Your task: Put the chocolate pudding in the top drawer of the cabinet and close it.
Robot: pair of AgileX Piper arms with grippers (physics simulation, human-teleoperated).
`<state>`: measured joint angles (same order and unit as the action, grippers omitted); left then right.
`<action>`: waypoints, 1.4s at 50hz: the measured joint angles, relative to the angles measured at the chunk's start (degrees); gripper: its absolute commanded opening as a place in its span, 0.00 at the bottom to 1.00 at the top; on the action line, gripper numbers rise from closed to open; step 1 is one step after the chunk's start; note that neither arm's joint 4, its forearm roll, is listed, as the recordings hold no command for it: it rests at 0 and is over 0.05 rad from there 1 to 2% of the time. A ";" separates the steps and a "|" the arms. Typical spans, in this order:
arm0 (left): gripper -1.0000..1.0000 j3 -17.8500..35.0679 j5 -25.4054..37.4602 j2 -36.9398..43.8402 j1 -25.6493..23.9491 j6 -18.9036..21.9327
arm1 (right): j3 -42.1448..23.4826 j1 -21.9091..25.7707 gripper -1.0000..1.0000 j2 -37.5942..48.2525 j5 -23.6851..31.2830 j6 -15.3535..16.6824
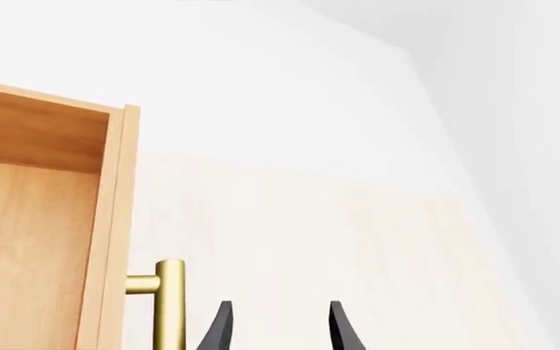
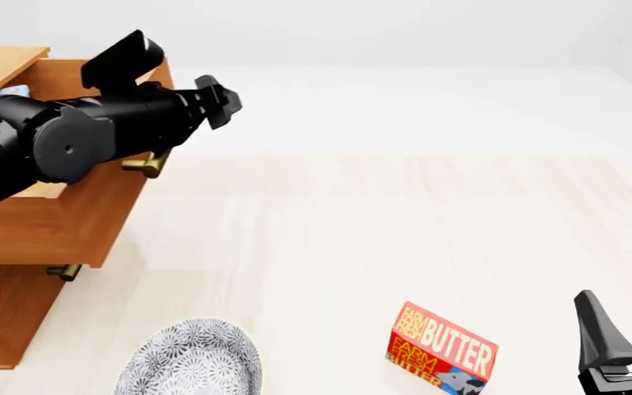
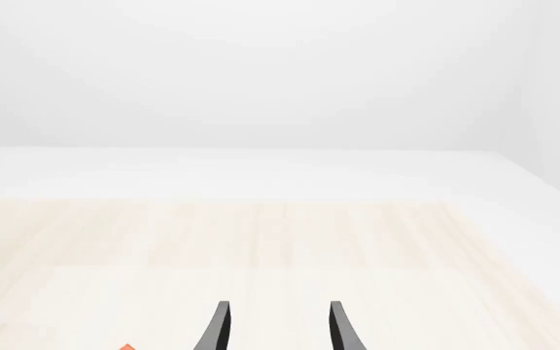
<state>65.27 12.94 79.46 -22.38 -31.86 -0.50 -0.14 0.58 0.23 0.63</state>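
While the top drawer (image 2: 47,210) of the cabinet (image 2: 3,321) stands pulled out, the left pincer (image 2: 220,99) hovers open beside its handle (image 1: 168,302); the right pincer (image 2: 624,329) is open over the desk (image 2: 349,239); pudding unseen

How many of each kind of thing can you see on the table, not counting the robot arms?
Wooden cabinet: 1
Red butter box: 1
Patterned grey plate: 1
Total: 3
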 measured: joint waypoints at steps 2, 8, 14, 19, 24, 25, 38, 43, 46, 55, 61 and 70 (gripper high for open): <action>1.00 -0.05 0.08 -0.07 0.14 0.01 | 0.00 0.00 1.00 0.00 0.00 0.00; 1.00 -0.44 0.08 -0.38 0.75 0.09 | 0.00 0.00 1.00 0.00 0.00 0.00; 1.00 -1.01 -0.13 -0.80 1.55 0.30 | 0.00 0.00 1.00 0.00 0.00 0.00; 1.00 -1.51 -0.63 -1.04 1.98 0.44 | 0.00 0.00 1.00 0.00 0.00 0.00; 1.00 -1.91 -1.12 -1.23 2.30 0.62 | 0.00 0.00 1.00 0.00 0.00 0.00; 1.00 -1.99 -1.21 -1.27 2.38 0.66 | 0.00 0.00 1.00 0.00 0.00 0.00; 1.00 -2.95 -2.13 -1.88 3.52 1.21 | 0.00 0.00 1.00 0.00 0.00 0.00; 1.00 -3.29 -2.38 -2.11 3.91 1.35 | 0.00 0.00 1.00 0.00 0.00 0.00; 1.00 -3.53 -2.44 -2.31 4.29 1.42 | 0.00 0.00 1.00 0.00 0.00 0.00; 1.00 -4.33 -2.65 -2.85 5.33 1.46 | 0.00 0.00 1.00 0.00 0.00 0.00; 1.00 -4.84 -2.04 -3.51 6.25 1.59 | 0.00 0.00 1.00 0.00 0.00 0.00; 1.00 -5.48 -0.73 -4.60 7.24 1.89 | 0.00 0.00 1.00 0.00 0.00 0.00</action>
<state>59.80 12.21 74.86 -15.15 -29.97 -0.50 -0.14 0.58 0.23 0.63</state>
